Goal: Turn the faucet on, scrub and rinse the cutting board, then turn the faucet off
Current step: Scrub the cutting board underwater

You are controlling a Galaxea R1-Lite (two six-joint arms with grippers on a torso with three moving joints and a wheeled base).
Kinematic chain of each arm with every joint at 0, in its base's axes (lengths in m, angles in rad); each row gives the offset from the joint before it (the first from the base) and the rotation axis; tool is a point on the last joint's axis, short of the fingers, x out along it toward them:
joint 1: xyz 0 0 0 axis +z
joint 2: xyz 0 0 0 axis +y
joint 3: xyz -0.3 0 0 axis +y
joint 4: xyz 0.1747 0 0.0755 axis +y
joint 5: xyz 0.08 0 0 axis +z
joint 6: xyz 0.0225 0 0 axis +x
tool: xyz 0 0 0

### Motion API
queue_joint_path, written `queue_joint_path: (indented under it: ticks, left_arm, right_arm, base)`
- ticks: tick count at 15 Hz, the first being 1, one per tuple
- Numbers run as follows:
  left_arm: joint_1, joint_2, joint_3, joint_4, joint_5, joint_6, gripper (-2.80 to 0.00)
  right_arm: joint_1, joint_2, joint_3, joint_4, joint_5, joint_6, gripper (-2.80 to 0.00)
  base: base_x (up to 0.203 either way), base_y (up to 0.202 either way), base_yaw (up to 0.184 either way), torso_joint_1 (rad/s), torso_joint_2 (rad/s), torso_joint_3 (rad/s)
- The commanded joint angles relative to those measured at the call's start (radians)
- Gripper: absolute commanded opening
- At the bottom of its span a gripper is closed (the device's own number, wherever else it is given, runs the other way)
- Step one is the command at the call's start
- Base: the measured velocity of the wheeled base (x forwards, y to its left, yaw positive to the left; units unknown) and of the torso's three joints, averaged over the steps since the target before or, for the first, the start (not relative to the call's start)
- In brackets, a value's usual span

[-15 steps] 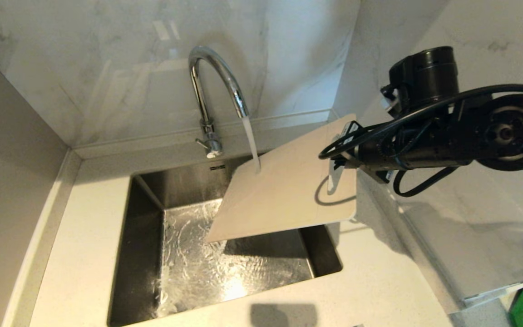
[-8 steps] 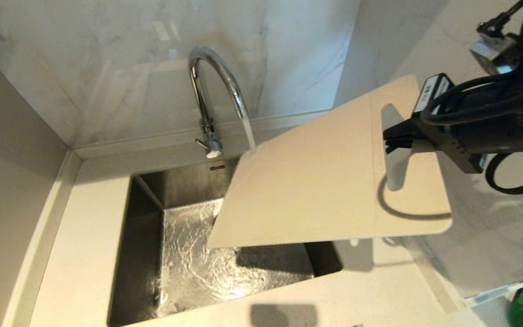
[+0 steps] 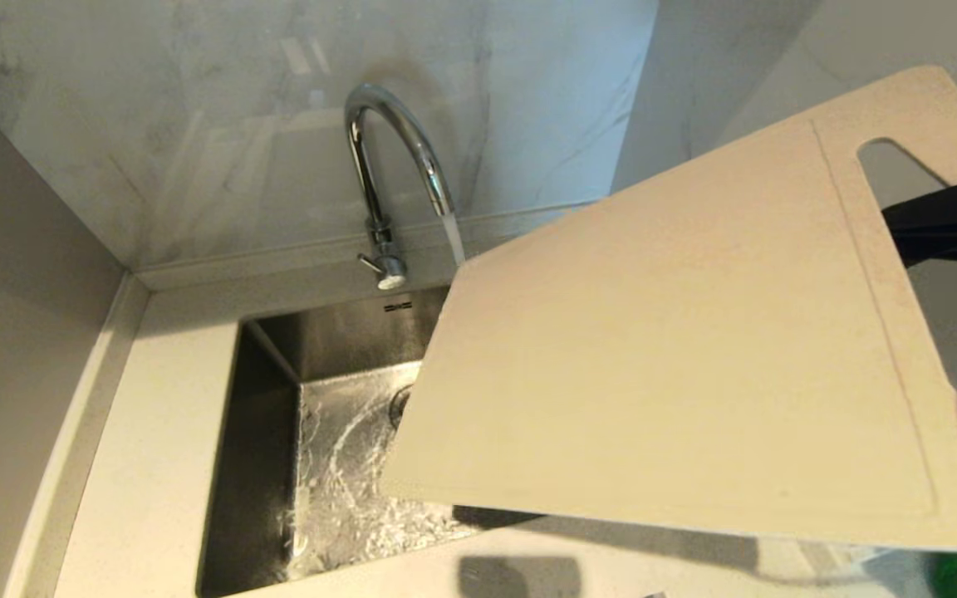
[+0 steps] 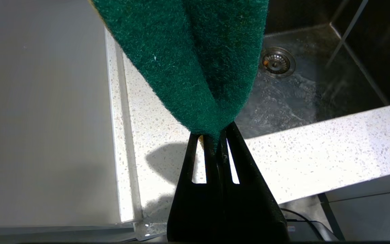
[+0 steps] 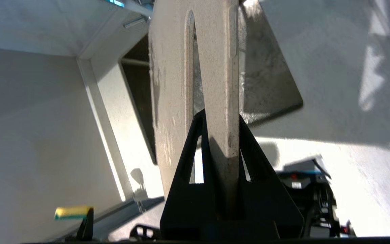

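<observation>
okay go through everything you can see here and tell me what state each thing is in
faucet: running, water pouring from the spout.
cutting board: held tilted over the sink.
sink: wet, water splashing.
right hand: shut on the cutting board beside its slot.
left hand: shut on the sponge.

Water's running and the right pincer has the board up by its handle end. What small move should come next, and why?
Probably lower the cutting board back under the stream. The faucet is running, but the water falls past the board's far corner into the sink. The right pincer grips the handle end; the left pincer holds the green sponge, ready to scrub.
</observation>
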State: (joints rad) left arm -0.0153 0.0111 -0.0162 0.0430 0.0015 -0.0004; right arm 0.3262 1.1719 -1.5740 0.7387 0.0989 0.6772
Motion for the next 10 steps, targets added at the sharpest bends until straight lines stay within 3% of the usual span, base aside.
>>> queue_joint_path:
  ticks: [1, 10]
  left_arm:
    - [0.001, -0.003, 0.001, -0.006, 0.0, 0.001, -2.8]
    - [0.0, 0.001, -0.019, 0.026, 0.002, 0.022, -2.8]
  right_arm:
    - [0.001, -0.075, 0.001, 0.056, 0.002, 0.002, -2.8]
    - [0.001, -0.07, 0.069, 0.054, 0.005, 0.007, -2.8]
  base:
    - [0.0, 0.0, 0.0, 0.0, 0.0, 0.0]
    - [0.0, 0.0, 0.0, 0.0, 0.0, 0.0]
